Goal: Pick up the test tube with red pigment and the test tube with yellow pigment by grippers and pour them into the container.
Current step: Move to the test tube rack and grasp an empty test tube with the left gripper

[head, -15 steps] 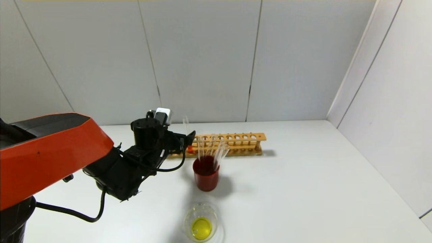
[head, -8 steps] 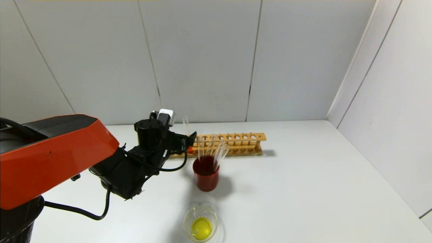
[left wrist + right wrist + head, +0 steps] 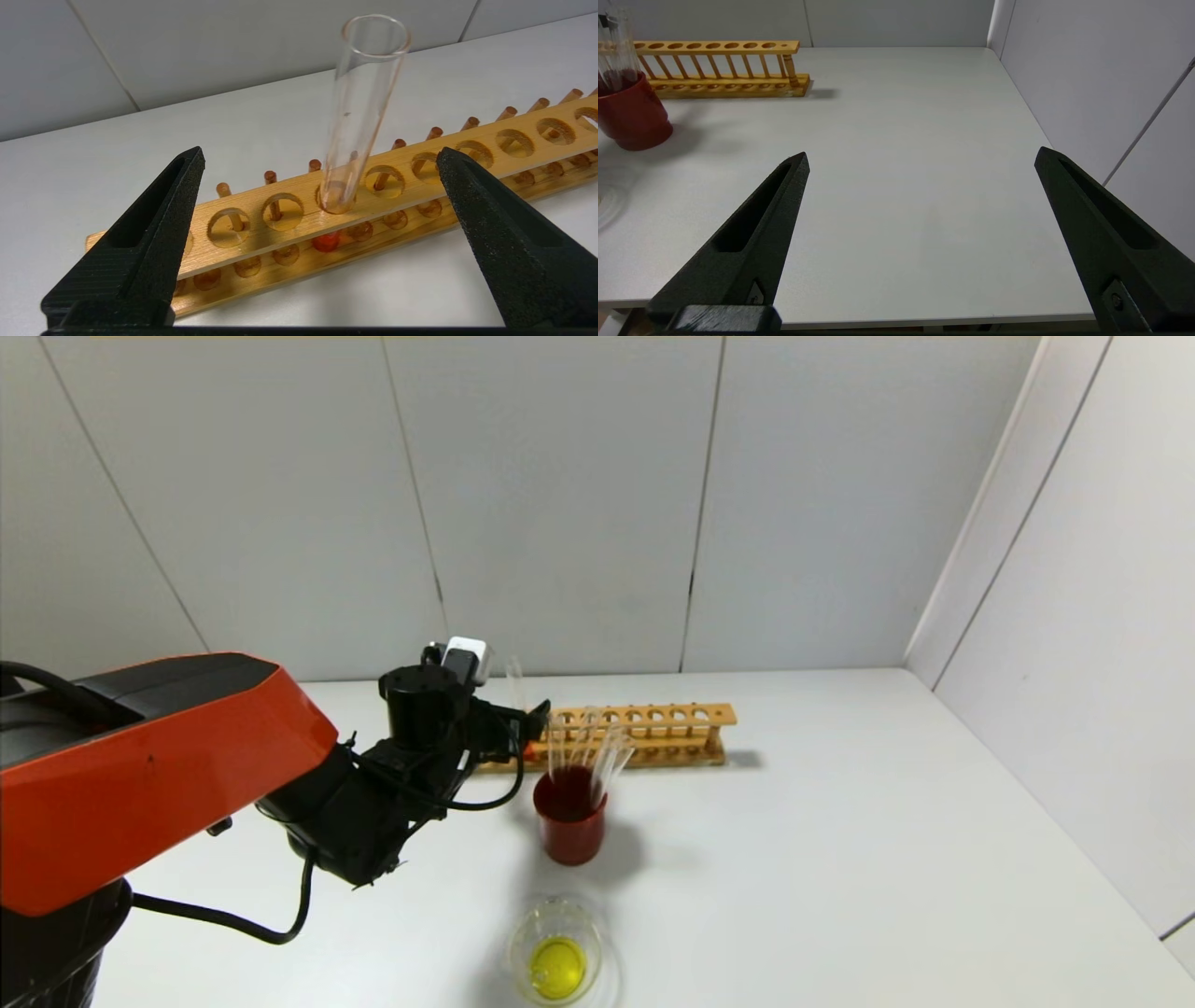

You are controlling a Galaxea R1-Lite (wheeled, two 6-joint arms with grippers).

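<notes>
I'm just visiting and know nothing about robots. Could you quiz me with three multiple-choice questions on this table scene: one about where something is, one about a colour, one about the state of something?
1. Where does the test tube with red pigment stand?
A. in the wooden rack
B. in the red cup
C. flat on the table

2. What colour is the liquid in the container?
A. blue
B. yellow
C. green

3. How is the left gripper?
A. shut on the tube
B. open, a finger on each side of the tube
C. shut on the cup

Answers:
1. A: its base sits through a rack hole in the left wrist view.
2. B: a yellow pool shows in the glass dish in the head view.
3. B: both fingers stand apart, clear of the glass.
</notes>
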